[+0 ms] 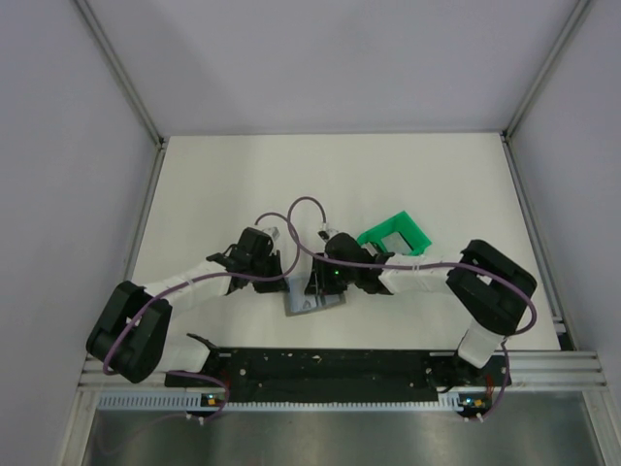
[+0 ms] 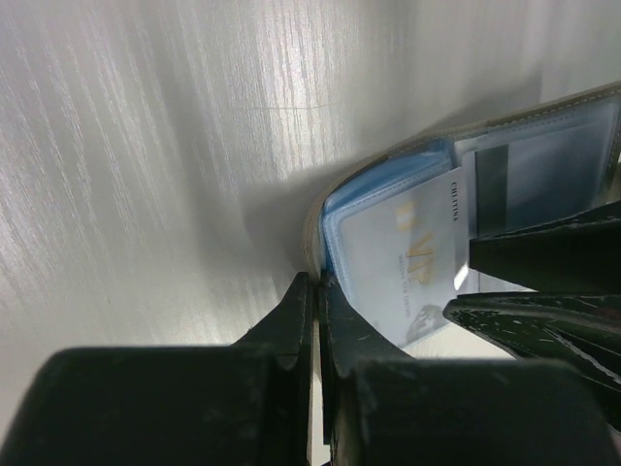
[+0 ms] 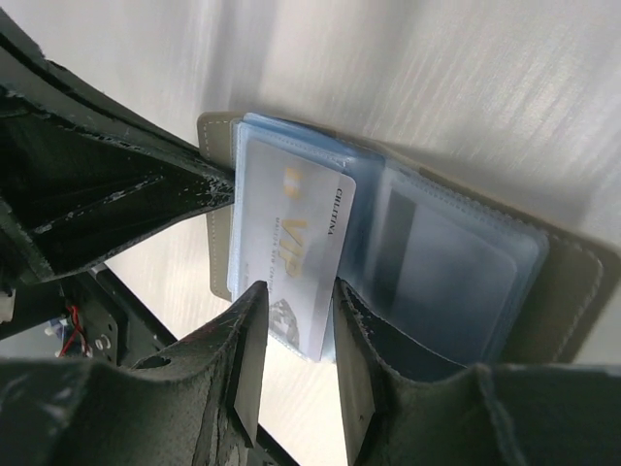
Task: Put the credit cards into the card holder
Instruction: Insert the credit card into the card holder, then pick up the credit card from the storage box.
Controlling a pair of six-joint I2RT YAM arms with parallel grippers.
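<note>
The card holder (image 1: 309,303) lies open in front of both arms, with a grey cover and clear blue sleeves (image 3: 456,262). A pale grey credit card (image 3: 291,243) printed "VIP" lies on its left sleeve stack; I cannot tell how far it is tucked in. My left gripper (image 1: 281,275) is shut on the holder's edge (image 2: 318,283), pinning that side. My right gripper (image 3: 298,286) stands a little open, one finger on each side of the card's lower end. Its fingers (image 2: 543,262) show beside the card (image 2: 398,262) in the left wrist view. Another card with a dark stripe is in the right sleeves.
A bright green plastic frame (image 1: 395,233) lies behind the right arm's wrist. The left gripper's body (image 3: 97,175) crowds the left of the right wrist view. The black base rail (image 1: 320,364) runs along the near edge.
</note>
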